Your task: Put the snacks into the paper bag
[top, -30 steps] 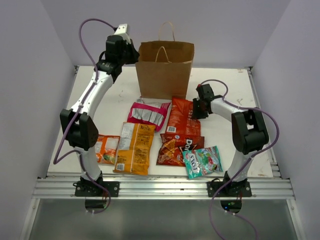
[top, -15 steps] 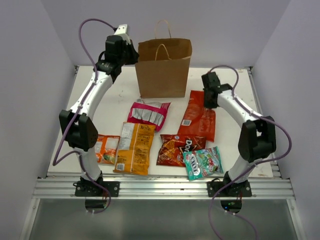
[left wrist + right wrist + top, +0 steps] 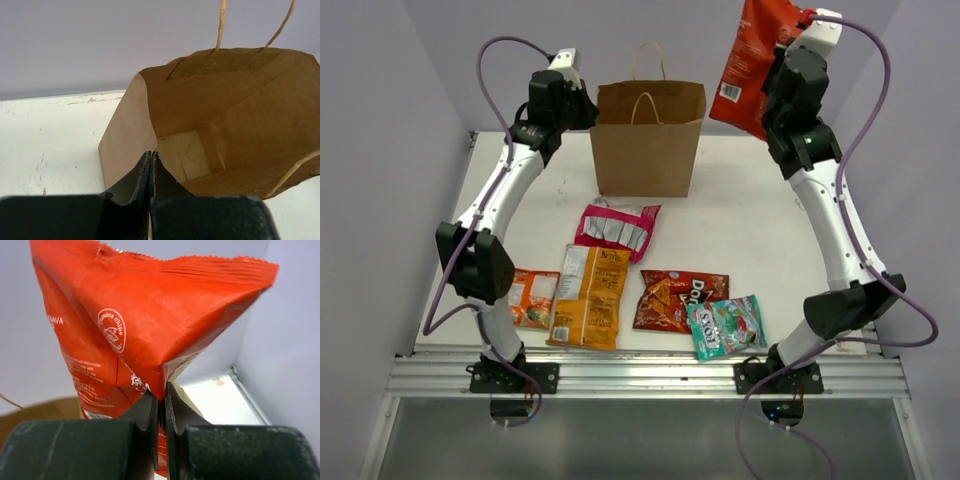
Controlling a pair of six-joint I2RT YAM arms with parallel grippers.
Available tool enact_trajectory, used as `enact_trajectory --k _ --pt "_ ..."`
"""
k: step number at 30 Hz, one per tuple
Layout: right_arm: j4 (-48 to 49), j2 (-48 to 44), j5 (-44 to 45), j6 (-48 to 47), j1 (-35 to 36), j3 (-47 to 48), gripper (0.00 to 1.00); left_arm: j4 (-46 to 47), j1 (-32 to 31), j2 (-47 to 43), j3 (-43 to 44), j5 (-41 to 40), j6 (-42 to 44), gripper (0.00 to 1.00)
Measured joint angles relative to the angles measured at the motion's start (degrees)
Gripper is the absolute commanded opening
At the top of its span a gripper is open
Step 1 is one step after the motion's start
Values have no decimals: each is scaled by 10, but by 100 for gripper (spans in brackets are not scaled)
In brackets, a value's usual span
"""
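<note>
At the upper right of the overhead view, the red packet [image 3: 752, 60] hangs in the air, clear of the table [image 3: 760, 220] and higher than the rim of the paper bag [image 3: 648, 140]. The right gripper [image 3: 161, 395] is clenched on a fold along the packet's edge. Its wrist view shows the foil squeezed between the two dark fingers and the rest of the packet fanning out above. Holding it by the edge lets the packet hang flat and narrow, which should help it slip through the mouth of the bag.

The packet is to the right of the bag and not yet over the opening.

At the upper middle of the frame the bag stands upright near the far edge of the table, both handles raised. The left gripper [image 3: 151, 160] is closed at the bag's left corner. In its wrist view the fingers meet just where the rim folds, so it appears to pinch the paper. That grip most likely steadies the bag and keeps the mouth spread. The bag's floor shows bare.

Five snacks lie flat lower in the frame:
- the pink-silver packet [image 3: 617, 227], nearest the bag
- the tall yellow-orange packet [image 3: 588, 297]
- the small orange packet [image 3: 533, 298] to its left, touching it
- the Doritos packet [image 3: 678, 298]
- the teal-green packet [image 3: 725, 325], overlapping the corner of the Doritos packet

I judge the task to be at its first drop: the packet needs to move left over the opening before it is let go.
</note>
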Motion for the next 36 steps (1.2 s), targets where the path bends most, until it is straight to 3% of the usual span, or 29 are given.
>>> enact_trajectory --k 4,10,12,31,32,34,35,36 --pt "89 56 -43 -22 12 65 0 -1 0 -1 0 2 0 0" --pt "141 212 -129 -16 32 283 0 -3 0 -2 0 5 0 0" --pt "149 236 -144 -9 41 312 0 -3 0 -2 -1 5 0 0" --pt "149 237 -236 77 145 181 0 -4 0 -7 -9 10 0 0" --pt "148 237 -241 79 149 177 14 -4 0 -7 -10 10 -1 0" --pt "147 237 -244 85 154 169 53 -4 0 -7 -10 10 -1 0" --pt "146 237 -245 87 155 167 81 -4 0 -7 -10 10 -1 0" --pt "148 235 -244 89 154 162 84 -4 0 -7 -10 10 -1 0"
